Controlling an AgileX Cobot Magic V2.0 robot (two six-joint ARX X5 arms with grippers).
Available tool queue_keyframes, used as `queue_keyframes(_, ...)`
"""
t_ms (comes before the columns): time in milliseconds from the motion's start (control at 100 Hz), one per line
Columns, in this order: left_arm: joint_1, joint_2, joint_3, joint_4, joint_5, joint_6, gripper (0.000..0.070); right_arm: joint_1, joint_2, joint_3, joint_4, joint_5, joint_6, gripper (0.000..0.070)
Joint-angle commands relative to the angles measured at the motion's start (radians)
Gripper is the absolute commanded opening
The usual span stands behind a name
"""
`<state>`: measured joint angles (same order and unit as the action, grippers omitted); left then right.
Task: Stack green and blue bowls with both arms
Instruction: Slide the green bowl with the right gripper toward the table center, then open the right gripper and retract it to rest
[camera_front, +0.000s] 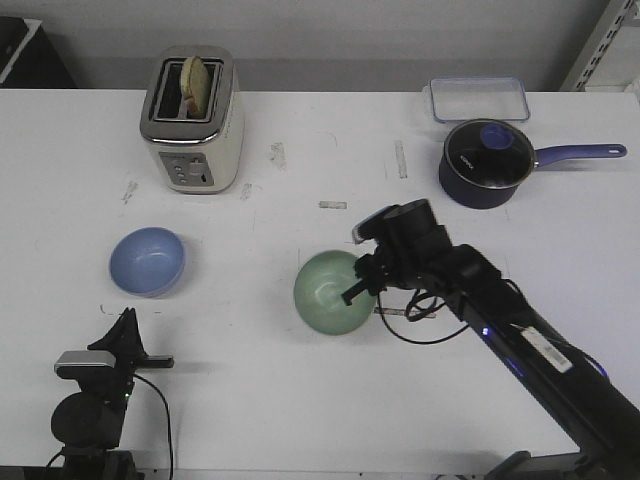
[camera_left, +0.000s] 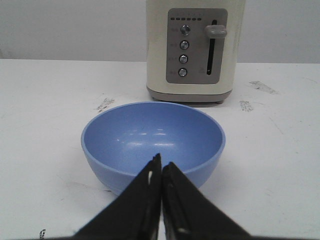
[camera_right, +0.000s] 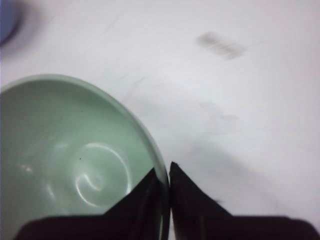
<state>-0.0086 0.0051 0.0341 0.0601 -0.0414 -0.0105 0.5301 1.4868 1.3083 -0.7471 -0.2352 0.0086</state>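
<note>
The pale green bowl (camera_front: 330, 292) is at the table's middle, tilted, its rim pinched by my right gripper (camera_front: 358, 285). In the right wrist view one finger is inside the green bowl (camera_right: 70, 160) and one outside, with my right gripper (camera_right: 165, 175) shut on the rim. The blue bowl (camera_front: 147, 261) sits upright at the left. My left gripper (camera_front: 125, 325) is shut and empty, just in front of it. In the left wrist view the blue bowl (camera_left: 152, 135) is right beyond my closed left gripper (camera_left: 161, 164).
A cream toaster (camera_front: 192, 120) with toast stands at the back left, behind the blue bowl. A dark navy saucepan (camera_front: 487, 163) with a long handle and a clear lidded box (camera_front: 479, 98) are at the back right.
</note>
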Motion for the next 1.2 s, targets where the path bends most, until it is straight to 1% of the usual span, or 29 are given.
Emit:
queue_keyframes(0,0.001,-0.002,-0.021,0.016,0.006,-0.002,0.0001,0.040,0.055,0.014,-0.004,0.000,0.021,0.0001)
queue_keyframes(140,0.001,-0.002,-0.021,0.016,0.006,-0.002,0.0001,0.100,0.154,0.012,-0.003,0.004,0.015,0.0001)
queue_keyframes(310,0.001,-0.002,-0.021,0.016,0.006,-0.002,0.0001,0.113,0.250,0.011,0.002,0.010,0.007,0.0001)
queue_keyframes(380,0.001,-0.002,-0.021,0.016,0.006,-0.002,0.0001,0.113,0.270,0.006,0.005,0.010,-0.010,0.0001)
queue_keyframes(550,0.001,-0.002,-0.021,0.016,0.006,-0.002,0.0001,0.113,0.282,0.004,0.006,0.023,-0.013,0.0002)
queue_keyframes(610,0.001,-0.002,-0.021,0.016,0.006,-0.002,0.0001,0.113,0.280,0.004,0.006,0.023,-0.013,0.0016)
queue_keyframes(640,0.001,-0.002,-0.021,0.016,0.006,-0.002,0.0001,0.113,0.279,0.005,0.003,0.023,-0.013,0.0039)
queue_keyframes(660,0.001,-0.002,-0.021,0.016,0.006,-0.002,0.0001,0.113,0.279,0.005,0.003,0.022,-0.013,0.0071)
queue_keyframes(750,0.001,-0.002,-0.021,0.016,0.006,-0.002,0.0001,0.113,0.271,0.007,-0.002,0.022,-0.015,0.0274)
queue_keyframes(790,0.001,-0.002,-0.021,0.016,0.006,-0.002,0.0001,0.113,0.267,0.008,-0.002,0.021,-0.017,0.0353)
queue_keyframes(810,0.001,-0.002,-0.021,0.016,0.006,-0.002,0.0001,0.113,0.262,0.008,-0.001,0.021,-0.017,0.0383)
queue_keyframes(860,0.001,-0.002,-0.021,0.016,0.006,-0.002,0.0001,0.113,0.252,0.009,0.002,0.022,-0.021,0.0431)
queue_keyframes(950,0.001,-0.002,-0.021,0.016,0.006,-0.002,0.0001,0.111,0.227,0.022,-0.001,0.024,-0.025,0.0451)
queue_keyframes(1190,0.001,-0.002,-0.021,0.017,0.006,-0.002,0.0001,0.077,0.084,0.066,0.013,0.031,-0.031,0.0450)
